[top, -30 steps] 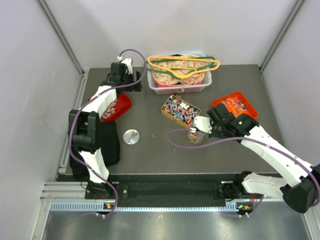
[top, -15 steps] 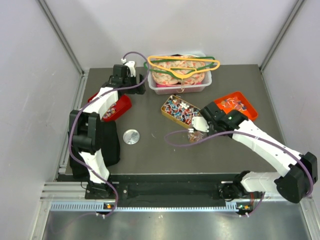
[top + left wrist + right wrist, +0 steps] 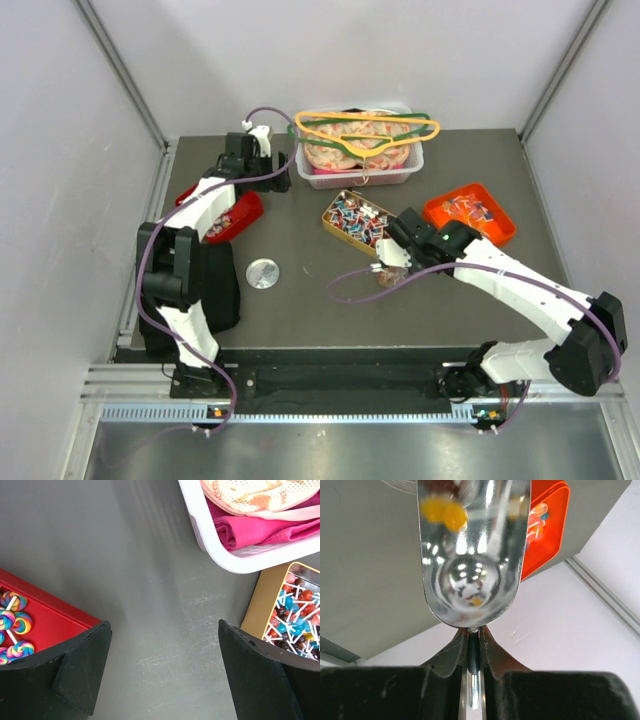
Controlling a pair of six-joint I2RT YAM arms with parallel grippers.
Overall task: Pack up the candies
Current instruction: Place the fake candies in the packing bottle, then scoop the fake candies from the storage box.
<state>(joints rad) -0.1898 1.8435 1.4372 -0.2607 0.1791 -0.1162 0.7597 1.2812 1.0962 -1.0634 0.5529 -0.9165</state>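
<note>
The right tool (image 3: 474, 635) is clamped on the thin handle of the one metal scoop (image 3: 472, 565), holding its bowl out over the one small clear jar (image 3: 386, 274), apparently so a load can drop in. The left tool (image 3: 164, 630) hangs open and empty above the bare table (image 3: 150, 555), seemingly parked clear of the work. The candies (image 3: 295, 615) lie in three open containers, a gold tin (image 3: 261, 605), an orange tray (image 3: 552, 535) and a red tray (image 3: 55, 620), and one round lid (image 3: 262, 273) lies nearby.
</note>
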